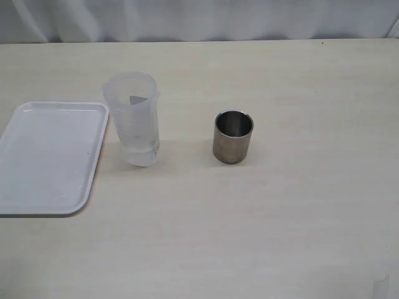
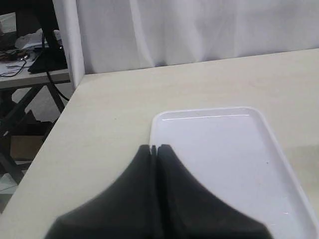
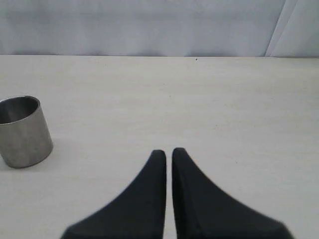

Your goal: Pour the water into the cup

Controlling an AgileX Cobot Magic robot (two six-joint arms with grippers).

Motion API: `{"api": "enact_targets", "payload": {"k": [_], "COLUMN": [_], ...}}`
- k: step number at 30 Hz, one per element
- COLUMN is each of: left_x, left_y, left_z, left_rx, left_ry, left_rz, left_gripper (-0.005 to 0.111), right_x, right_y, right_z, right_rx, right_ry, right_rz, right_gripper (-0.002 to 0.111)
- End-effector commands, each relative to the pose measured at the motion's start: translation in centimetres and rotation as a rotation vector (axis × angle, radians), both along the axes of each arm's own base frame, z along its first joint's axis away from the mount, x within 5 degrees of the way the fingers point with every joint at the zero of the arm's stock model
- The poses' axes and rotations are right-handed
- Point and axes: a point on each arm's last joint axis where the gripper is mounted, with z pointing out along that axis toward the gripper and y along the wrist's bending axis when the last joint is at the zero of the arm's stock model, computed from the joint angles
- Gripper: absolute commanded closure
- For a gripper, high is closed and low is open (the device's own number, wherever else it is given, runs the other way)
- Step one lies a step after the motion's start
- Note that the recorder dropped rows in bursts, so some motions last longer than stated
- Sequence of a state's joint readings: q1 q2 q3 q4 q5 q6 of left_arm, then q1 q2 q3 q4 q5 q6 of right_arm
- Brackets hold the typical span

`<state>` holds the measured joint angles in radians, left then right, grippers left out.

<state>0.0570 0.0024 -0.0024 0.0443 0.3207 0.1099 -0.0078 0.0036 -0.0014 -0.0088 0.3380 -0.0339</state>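
The brushed-steel cup (image 1: 233,136) stands upright near the table's middle; it also shows in the right wrist view as the cup (image 3: 22,130), well off to one side of my right gripper (image 3: 168,151), which is shut and holds nothing. To the cup's left stands a translucent plastic beaker (image 1: 133,118) with a little clear water (image 1: 141,153) at its bottom. My left gripper (image 2: 154,147) is shut and empty, hanging short of the near edge of the white tray (image 2: 219,149). Neither gripper appears in the exterior view.
The white tray (image 1: 47,156) lies at the table's left edge, just left of the beaker. A white curtain runs behind the table. In the left wrist view the table's corner (image 2: 82,82) gives way to a white post and clutter beyond.
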Motion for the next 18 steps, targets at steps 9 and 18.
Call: {"api": "enact_targets", "payload": {"k": [9,18], "left_x": [0.2,-0.5], "left_y": [-0.1,-0.2], "left_z": [2.5,5.6], "left_rx": [-0.002,-0.078], "left_ry": [-0.286,-0.643], "left_rz": [-0.011,-0.034], "left_gripper": [0.107,0.107], "right_x": [0.3,0.1], "right_y": [0.0,0.0], "right_z": [1.7,3.9], "right_rx": [0.004,0.001], "right_ry": [-0.197,-0.439], "right_rz": [-0.003,0.000], "right_gripper": [0.104,0.104]}}
